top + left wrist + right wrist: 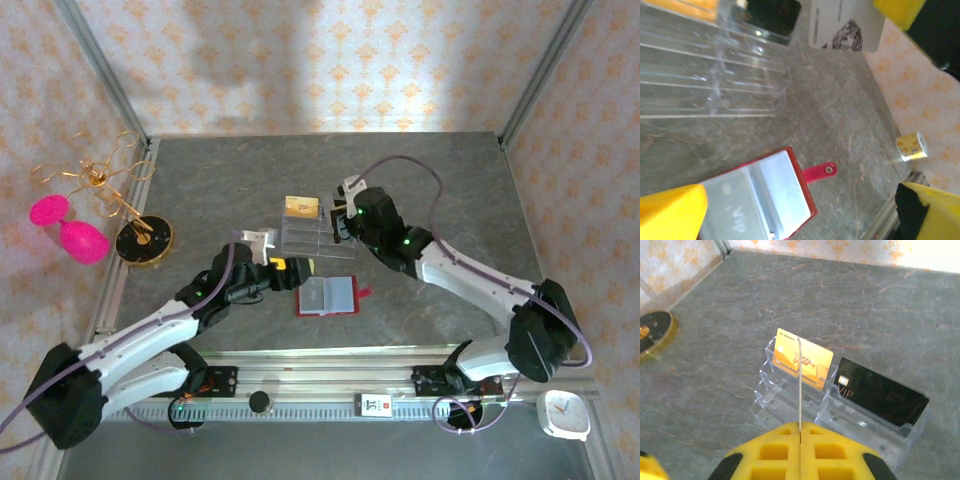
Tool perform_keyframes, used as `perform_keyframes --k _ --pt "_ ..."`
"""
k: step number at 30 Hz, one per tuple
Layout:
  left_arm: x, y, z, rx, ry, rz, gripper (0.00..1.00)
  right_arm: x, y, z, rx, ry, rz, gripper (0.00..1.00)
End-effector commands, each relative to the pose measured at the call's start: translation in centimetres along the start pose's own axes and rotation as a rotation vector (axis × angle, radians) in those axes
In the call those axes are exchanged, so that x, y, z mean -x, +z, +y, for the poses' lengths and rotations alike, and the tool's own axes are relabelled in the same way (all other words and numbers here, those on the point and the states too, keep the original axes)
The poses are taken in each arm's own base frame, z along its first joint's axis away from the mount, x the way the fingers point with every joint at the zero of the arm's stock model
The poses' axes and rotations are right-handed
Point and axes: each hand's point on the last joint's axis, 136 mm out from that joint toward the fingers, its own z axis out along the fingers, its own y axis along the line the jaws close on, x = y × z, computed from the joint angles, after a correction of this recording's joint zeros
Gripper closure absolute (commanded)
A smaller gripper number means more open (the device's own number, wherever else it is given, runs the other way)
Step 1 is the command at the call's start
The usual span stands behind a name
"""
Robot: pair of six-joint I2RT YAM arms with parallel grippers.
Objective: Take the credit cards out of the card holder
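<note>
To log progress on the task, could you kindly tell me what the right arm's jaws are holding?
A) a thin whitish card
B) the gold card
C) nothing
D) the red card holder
A: the right gripper is shut on a thin whitish card, seen edge-on in the right wrist view; the gold card stands in the clear stand and the red card holder lies open on the table.

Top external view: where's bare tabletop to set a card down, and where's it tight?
Free: the far strip between the acrylic stand and the back wall; the far-right corner beyond the right arm; the patch between the black round base and the stand. Crowded: mid-table, where stand, red wallet, left gripper and right gripper bunch up.
</note>
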Motion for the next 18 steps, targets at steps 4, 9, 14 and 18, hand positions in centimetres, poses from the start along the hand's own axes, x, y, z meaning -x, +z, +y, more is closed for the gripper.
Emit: perform_keyframes --k 4,9,14,18 --pt "0.4 -2.8 3.9 0.195 -0.017 -0.042 0.01 -1.1 2.9 1.2 0.138 -0.361 0.182 1.00" --pt "1.1 -3.6 4.5 0.237 -0.023 -0.083 0.01 -1.3 5.7 1.4 0.186 -0.494 0.246 1.00" --pt "1.5 -3.9 5.0 0.272 -0.021 -0.107 0.01 -1.1 7.7 2.2 0.251 -0.580 0.279 1.00" --pt "2.0 -4.3 5.4 0.305 -0.008 -0.117 0.01 -1.7 9.2 2.0 0.283 -0.633 0.328 1.00"
